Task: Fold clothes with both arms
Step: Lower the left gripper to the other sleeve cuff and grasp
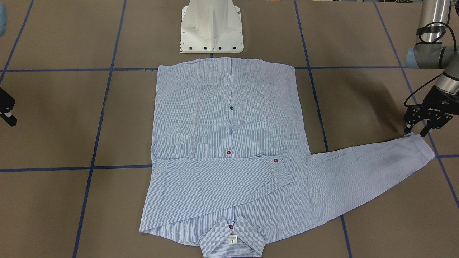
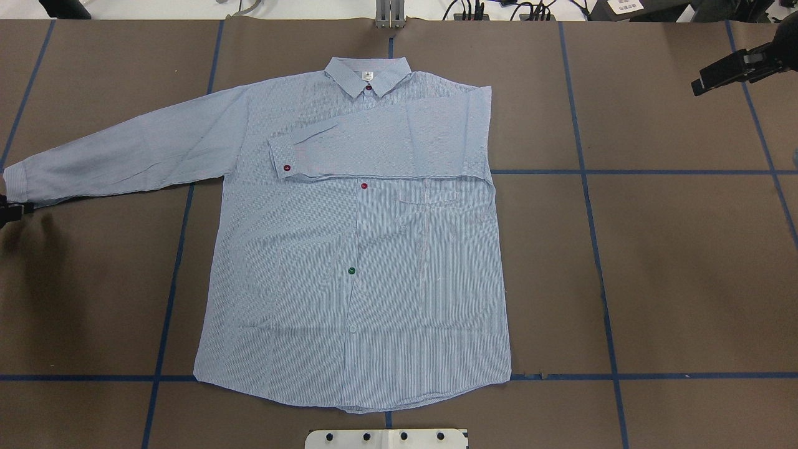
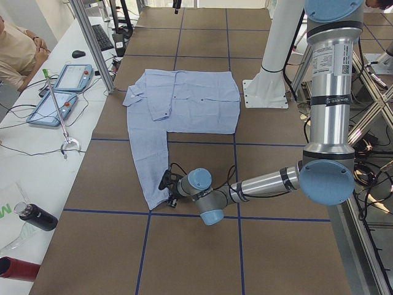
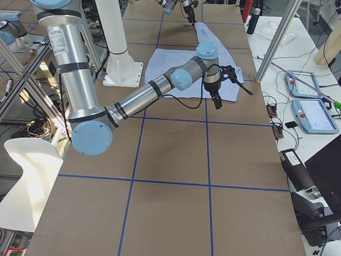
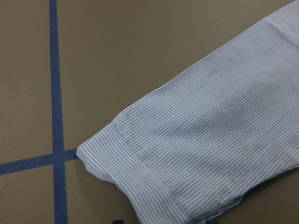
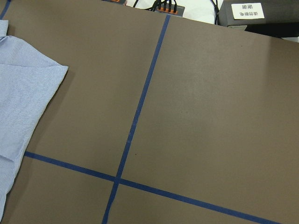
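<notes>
The light blue striped shirt (image 2: 374, 268) lies flat on the brown table, front up and buttoned, collar (image 2: 368, 73) away from the robot. One sleeve is folded across the chest, its cuff (image 2: 282, 159) bearing a red button. The other sleeve (image 2: 124, 156) stretches out straight toward the left arm's side. My left gripper (image 1: 416, 132) hangs open just beside that sleeve's cuff (image 1: 423, 147), holding nothing; the left wrist view looks down on the cuff (image 5: 140, 163). My right gripper (image 2: 732, 70) hovers open and empty, well off the shirt's far corner.
The white pedestal base (image 1: 211, 32) stands right at the shirt's hem. Blue tape lines (image 2: 598, 262) grid the table. Along the far side of the table a desk holds tablets (image 3: 61, 92) and a bottle (image 3: 37, 218), with a person (image 3: 18, 49) seated beside it.
</notes>
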`<state>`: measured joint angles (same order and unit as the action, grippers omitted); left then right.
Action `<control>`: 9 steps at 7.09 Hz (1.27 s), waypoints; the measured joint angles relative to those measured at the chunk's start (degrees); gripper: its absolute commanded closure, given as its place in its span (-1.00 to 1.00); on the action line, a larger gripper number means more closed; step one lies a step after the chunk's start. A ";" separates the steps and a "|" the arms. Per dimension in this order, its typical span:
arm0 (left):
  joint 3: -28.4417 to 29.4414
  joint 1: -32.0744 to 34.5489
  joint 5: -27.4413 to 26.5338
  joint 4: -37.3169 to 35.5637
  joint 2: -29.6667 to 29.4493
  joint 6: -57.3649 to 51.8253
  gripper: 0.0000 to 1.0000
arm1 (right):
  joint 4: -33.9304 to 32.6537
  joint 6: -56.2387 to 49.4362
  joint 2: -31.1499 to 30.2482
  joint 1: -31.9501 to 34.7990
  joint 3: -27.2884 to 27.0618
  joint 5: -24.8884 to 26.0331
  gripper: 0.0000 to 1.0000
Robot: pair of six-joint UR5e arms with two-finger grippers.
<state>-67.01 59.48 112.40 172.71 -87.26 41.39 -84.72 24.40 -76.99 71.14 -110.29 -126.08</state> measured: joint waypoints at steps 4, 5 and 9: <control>0.46 -0.26 0.05 0.00 -0.53 -0.15 1.00 | 0.00 0.03 0.03 -0.04 -0.05 0.04 -1.00; 0.07 -0.25 0.29 0.00 -0.69 -0.37 1.00 | 0.00 0.03 0.02 -0.04 -0.07 0.05 -1.00; -10.09 0.15 5.05 -7.63 -2.12 -0.51 1.00 | 0.07 0.30 -0.34 -0.04 -0.17 -0.03 -1.00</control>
<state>-77.10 59.64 117.44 165.08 -89.38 40.88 -84.65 24.70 -77.33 71.10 -110.46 -126.11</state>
